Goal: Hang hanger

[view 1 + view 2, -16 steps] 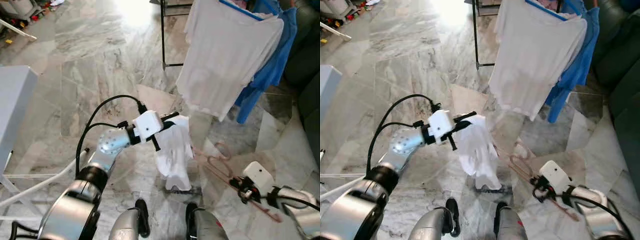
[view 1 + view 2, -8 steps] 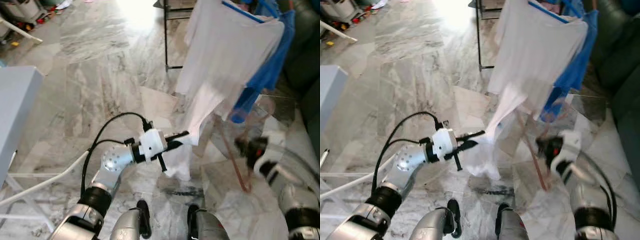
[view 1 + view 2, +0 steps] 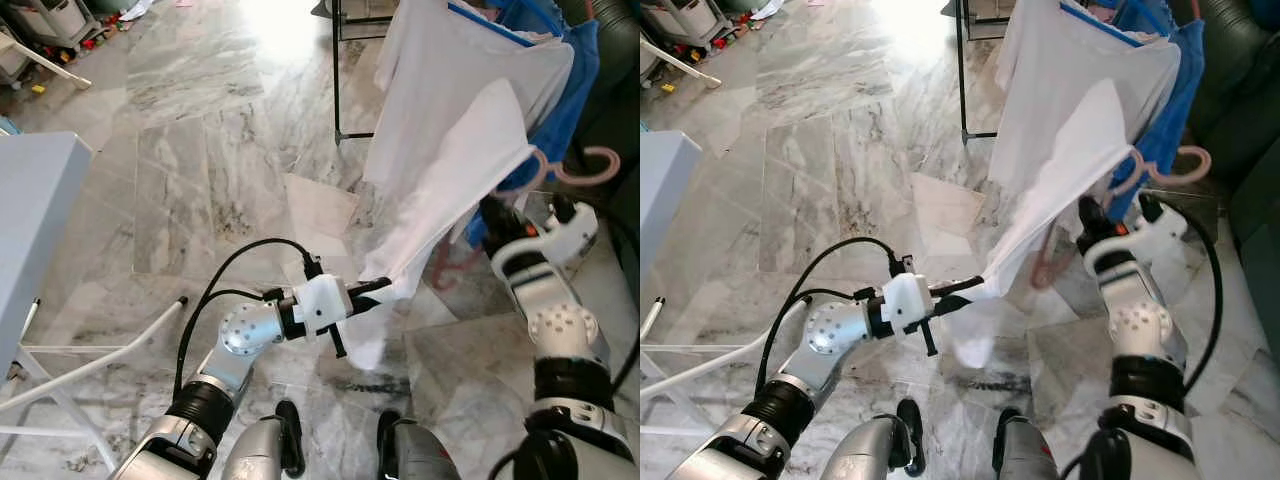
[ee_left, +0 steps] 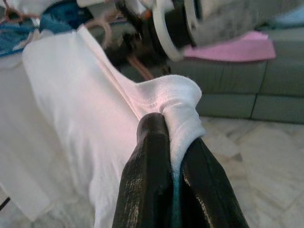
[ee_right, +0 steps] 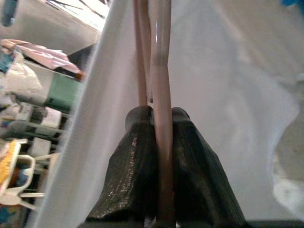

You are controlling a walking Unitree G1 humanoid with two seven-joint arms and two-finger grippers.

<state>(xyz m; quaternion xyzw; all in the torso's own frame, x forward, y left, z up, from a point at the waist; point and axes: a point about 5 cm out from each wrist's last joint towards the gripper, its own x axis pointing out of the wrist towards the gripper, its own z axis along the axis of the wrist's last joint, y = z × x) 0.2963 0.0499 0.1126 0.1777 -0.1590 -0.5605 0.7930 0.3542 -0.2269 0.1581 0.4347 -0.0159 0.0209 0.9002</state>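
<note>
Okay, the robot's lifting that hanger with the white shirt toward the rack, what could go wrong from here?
The left gripper pinches only a small fold of the white shirt, which is pulled taut; it may slip out or drag the shirt off the pink hanger.

The right gripper clamps the hanger's thin rods, so the hanger could twist as it rises.

The shirt lies against the white garment already on the rack; it might snag there.

Grey marble floor (image 3: 200,170) under bright glare — dark green sofa (image 3: 1240,90) at right.
</note>
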